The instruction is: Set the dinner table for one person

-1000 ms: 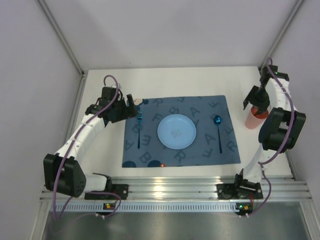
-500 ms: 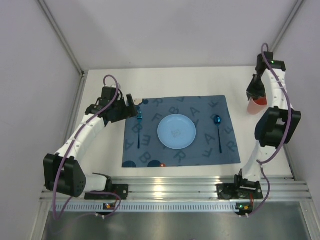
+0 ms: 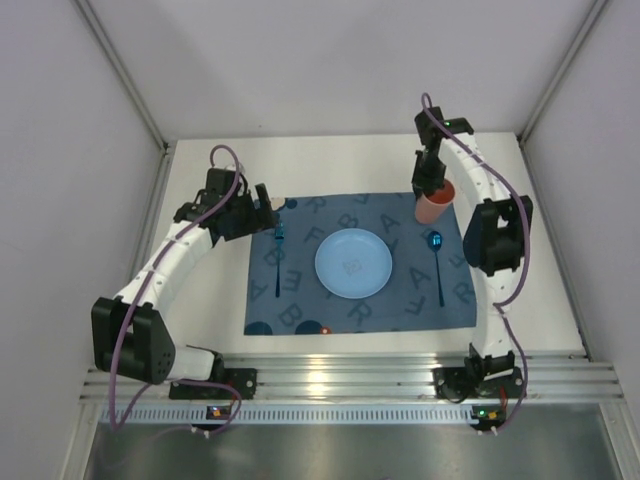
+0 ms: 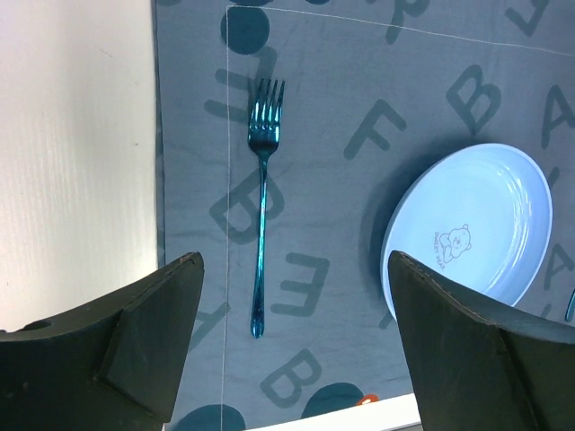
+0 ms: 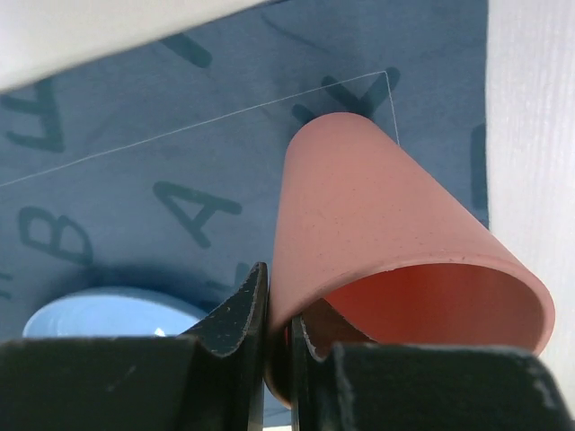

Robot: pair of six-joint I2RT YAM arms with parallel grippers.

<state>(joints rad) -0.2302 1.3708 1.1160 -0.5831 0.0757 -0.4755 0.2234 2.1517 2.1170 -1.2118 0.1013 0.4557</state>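
Observation:
A blue letter-printed placemat (image 3: pixel 300 300) lies on the white dinner table (image 3: pixel 210 300). On the mat are a light blue plate (image 3: pixel 353 263), a blue fork (image 3: pixel 279 256) to its left and a blue spoon (image 3: pixel 437 262) to its right. My right gripper (image 3: pixel 432 190) is shut on the rim of a salmon cup (image 3: pixel 435 205), one finger inside and one outside, over the mat's far right corner (image 5: pixel 391 76). The cup (image 5: pixel 377 224) fills much of the right wrist view. My left gripper (image 3: pixel 262 208) is open and empty above the mat's far left corner; the fork (image 4: pixel 261 233) lies below it.
White walls enclose the table on three sides. A silver slotted rail (image 3: pixel 330 375) runs along the near edge by the arm bases. A small round beige object (image 3: pixel 274 203) sits by the left gripper at the mat's far left corner.
My right gripper has carried the salmon cup from the table's far right side leftwards to over the mat's far right corner. The left arm has shifted only slightly.

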